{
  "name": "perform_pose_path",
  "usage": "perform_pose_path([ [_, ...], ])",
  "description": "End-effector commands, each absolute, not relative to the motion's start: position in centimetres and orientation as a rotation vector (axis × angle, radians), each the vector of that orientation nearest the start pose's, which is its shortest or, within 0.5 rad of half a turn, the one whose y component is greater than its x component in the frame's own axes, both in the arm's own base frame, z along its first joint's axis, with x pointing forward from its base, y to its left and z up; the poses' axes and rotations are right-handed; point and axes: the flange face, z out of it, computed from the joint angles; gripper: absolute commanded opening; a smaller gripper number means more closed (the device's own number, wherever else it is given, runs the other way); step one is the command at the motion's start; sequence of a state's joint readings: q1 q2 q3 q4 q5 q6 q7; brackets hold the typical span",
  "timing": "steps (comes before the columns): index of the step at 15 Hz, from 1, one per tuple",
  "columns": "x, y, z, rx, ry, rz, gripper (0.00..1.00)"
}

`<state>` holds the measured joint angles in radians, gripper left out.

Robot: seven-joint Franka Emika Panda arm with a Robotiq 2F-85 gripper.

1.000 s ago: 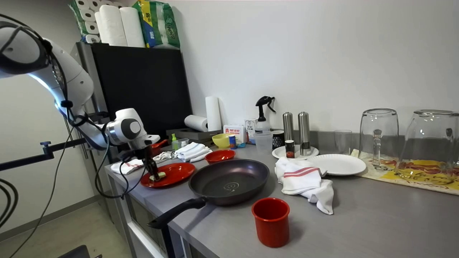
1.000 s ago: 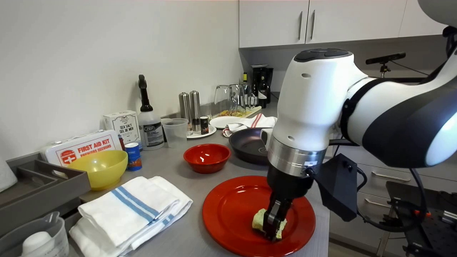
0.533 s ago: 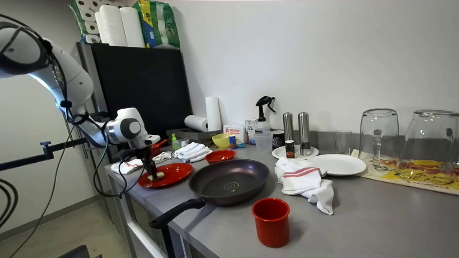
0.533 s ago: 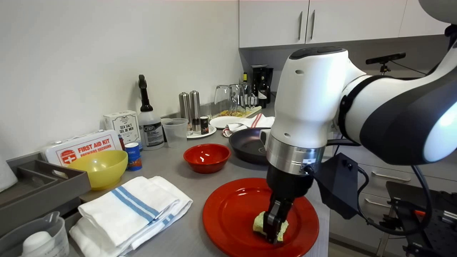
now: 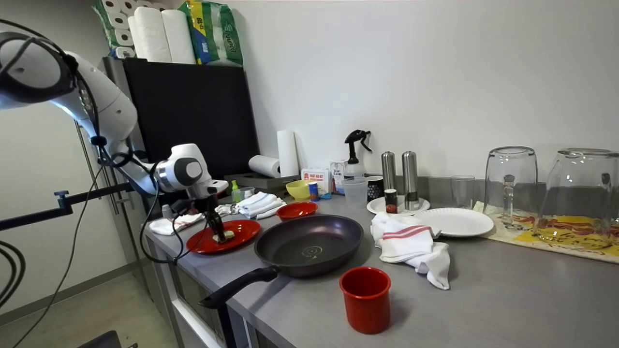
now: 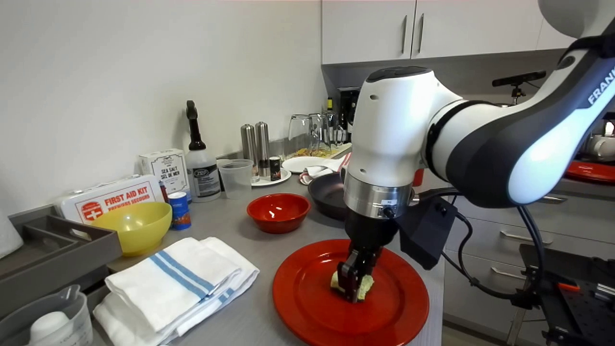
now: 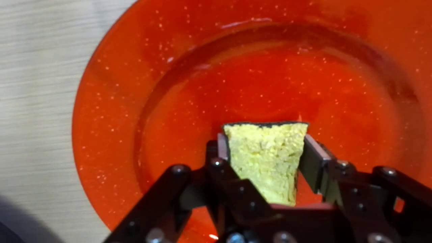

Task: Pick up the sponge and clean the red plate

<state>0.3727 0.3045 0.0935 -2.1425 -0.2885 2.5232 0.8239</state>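
sponge (image 7: 266,162), yellow face up, long axis unclear from here; gripper (image 7: 268,148) pinches it over red plate (image 6: 307,298); grey counter (image 5: 522,299), white wall (image 5: 411,77) behind.

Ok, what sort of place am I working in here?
Probably a kitchen or break room: a black frying pan sits on the counter, and a sea salt box and wall cabinets are in view.

Red plate (image 7: 111,111) cut off in wrist view, sponge (image 7: 265,158) partly hidden by gripper (image 7: 268,148)
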Motion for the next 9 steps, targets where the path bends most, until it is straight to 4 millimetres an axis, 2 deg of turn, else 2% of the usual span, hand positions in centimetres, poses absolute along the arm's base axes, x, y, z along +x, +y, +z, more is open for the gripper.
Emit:
perform_pose_path([
  [1, 53.4, 25.3, 25.6, -3.240, 0.259, -0.249, 0.27],
  [6, 55.5, 24.1, 25.6, -3.269, 0.294, -0.298, 0.27],
  [9, 56.0, 24.1, 25.5, -3.276, 0.293, -0.308, 0.27],
])
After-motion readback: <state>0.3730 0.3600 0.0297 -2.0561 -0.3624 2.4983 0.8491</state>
